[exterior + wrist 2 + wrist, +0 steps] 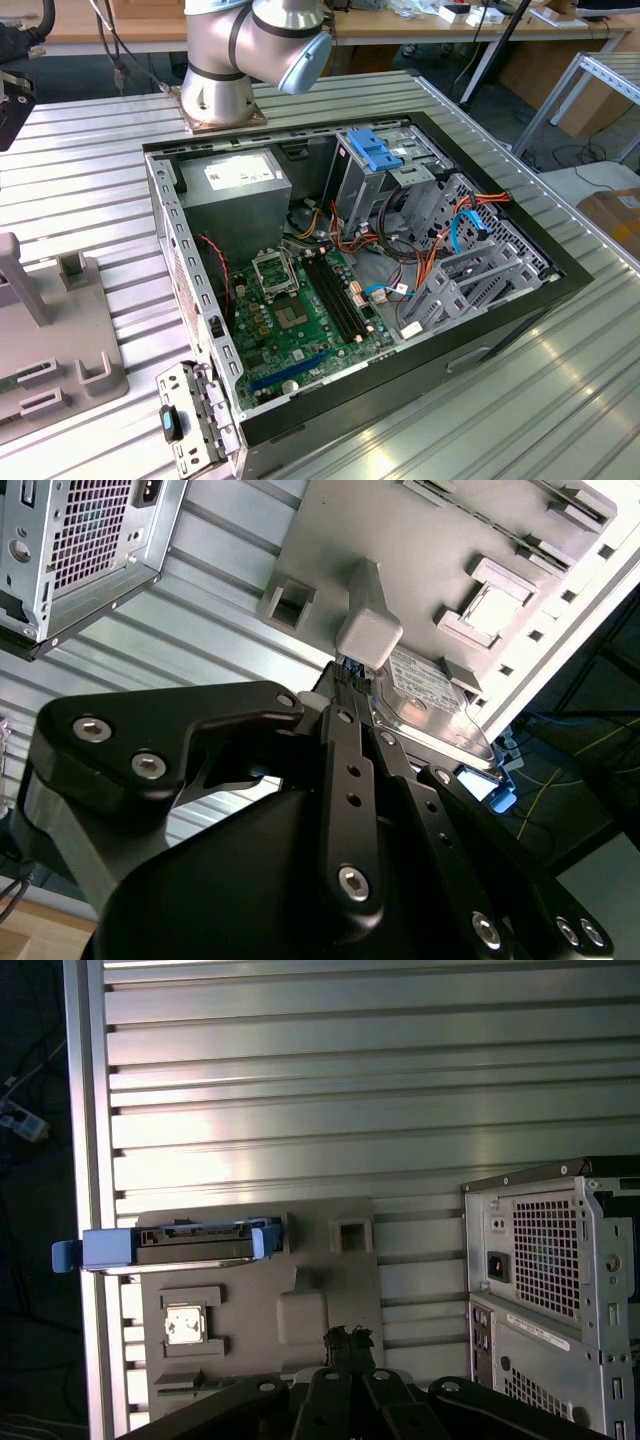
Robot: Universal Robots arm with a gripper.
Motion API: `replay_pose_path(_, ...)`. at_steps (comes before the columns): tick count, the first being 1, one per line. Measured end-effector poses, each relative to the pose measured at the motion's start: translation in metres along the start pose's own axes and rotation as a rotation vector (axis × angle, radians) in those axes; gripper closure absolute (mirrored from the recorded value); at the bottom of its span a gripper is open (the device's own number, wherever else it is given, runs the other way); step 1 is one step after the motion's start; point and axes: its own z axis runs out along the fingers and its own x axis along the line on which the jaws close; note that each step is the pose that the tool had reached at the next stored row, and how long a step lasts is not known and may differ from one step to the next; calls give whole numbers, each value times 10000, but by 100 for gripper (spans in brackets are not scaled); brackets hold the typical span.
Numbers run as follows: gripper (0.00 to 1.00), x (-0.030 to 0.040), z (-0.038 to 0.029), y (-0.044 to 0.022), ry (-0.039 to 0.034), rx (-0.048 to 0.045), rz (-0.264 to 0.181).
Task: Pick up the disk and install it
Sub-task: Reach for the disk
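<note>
"Exterior view first: how far along is the job?"

"Hardly begun, I'd say. The computer case lies open on the table, and the grey holder sits at the exterior view's left of it."

"And the first wrist view?"

"The blue-framed disk stands on edge in the holder, not picked up and not installed. The gripper hovers over the holder, apart from the disk."

"The second wrist view: what about the jaws?"

"They look pressed together, pinching nothing. The disk lies near the tips, on the far side."
</note>
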Motion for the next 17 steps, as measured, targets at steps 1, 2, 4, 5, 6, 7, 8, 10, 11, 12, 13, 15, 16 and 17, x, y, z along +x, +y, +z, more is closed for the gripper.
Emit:
replay_pose_path(1, 89, 0, 0, 0, 0, 0, 0)
replay_pose_path(2, 89, 1, 0, 0, 0, 0, 0)
replay_pose_path(4, 89, 4, 0, 0, 0, 0, 1)
replay_pose_path(5, 89, 14, 0, -1, 0, 0, 1)
replay_pose_path(6, 89, 25, -1, -2, 0, 0, 0)
replay_pose_path(7, 89, 41, -1, -3, 0, 0, 0)
replay_pose_path(8, 89, 51, -1, -4, 0, 0, 0)
replay_pose_path(10, 89, 72, -2, -5, 0, 0, 0)
replay_pose_path(11, 89, 77, -2, -6, 0, 0, -1)
replay_pose_path(12, 89, 85, -2, -6, -1, -1, 0)
replay_pose_path(13, 89, 91, -3, -7, 0, 0, 0)
replay_pose_path(15, 89, 95, -3, -7, 0, 0, 0)
replay_pose_path(16, 89, 109, -3, -8, 0, 0, 0)
replay_pose_path(17, 89, 113, -3, -8, 0, 0, 0)
